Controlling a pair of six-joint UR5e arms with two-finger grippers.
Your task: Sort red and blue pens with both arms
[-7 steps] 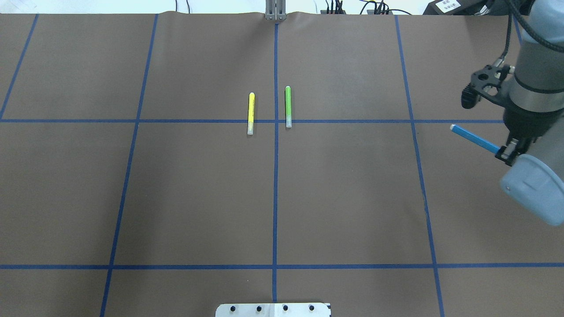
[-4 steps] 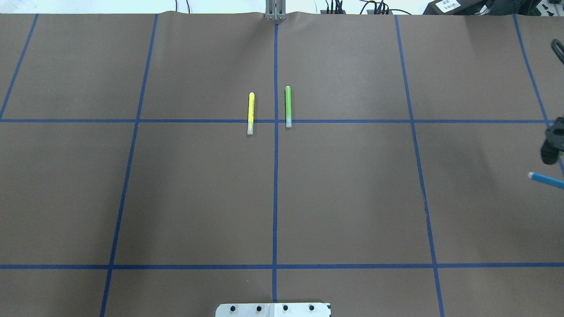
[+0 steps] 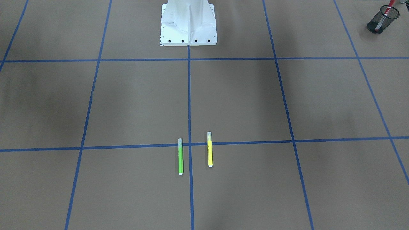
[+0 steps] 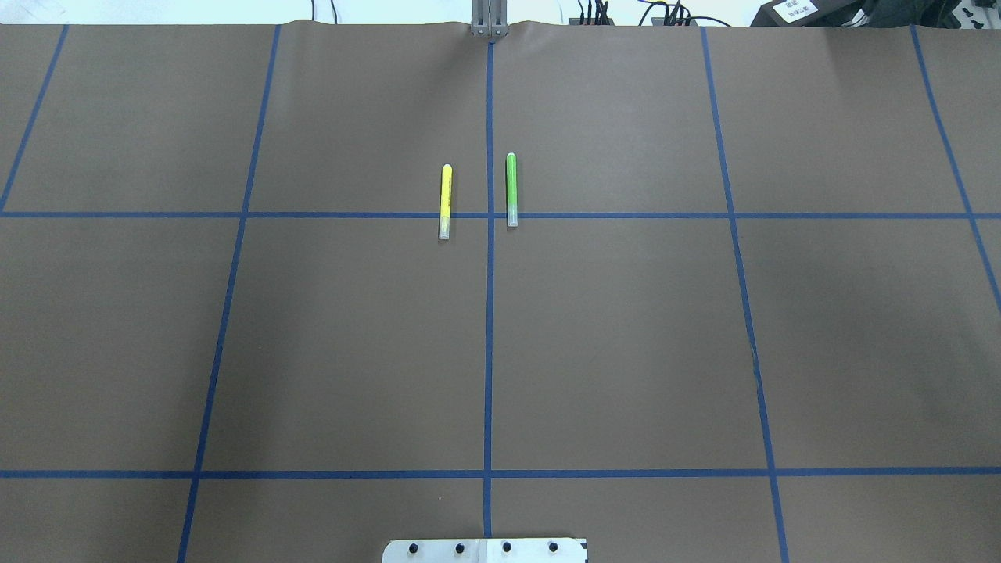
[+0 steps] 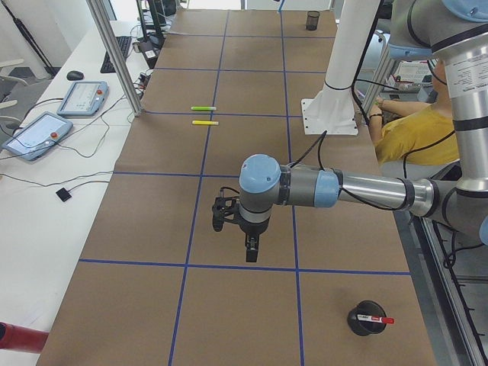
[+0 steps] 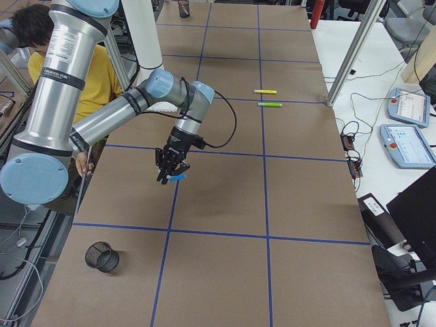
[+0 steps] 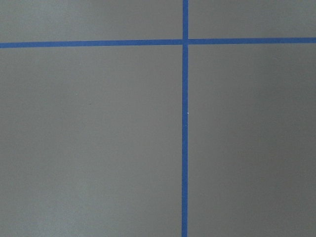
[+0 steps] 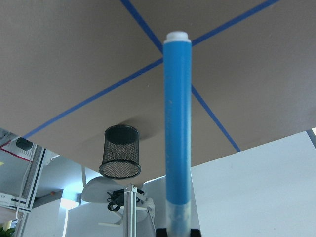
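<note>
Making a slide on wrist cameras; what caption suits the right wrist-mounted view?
Right gripper holding the blue pen over the brown table, a black mesh cup beyond.

Green marker (image 4: 511, 190) lies parallel beside yellow marker (image 4: 445, 202)

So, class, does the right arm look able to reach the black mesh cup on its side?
Probably yes: the right tool holds the blue pen above the table, and nothing lies between it and the mesh cup, which looks empty.
</note>
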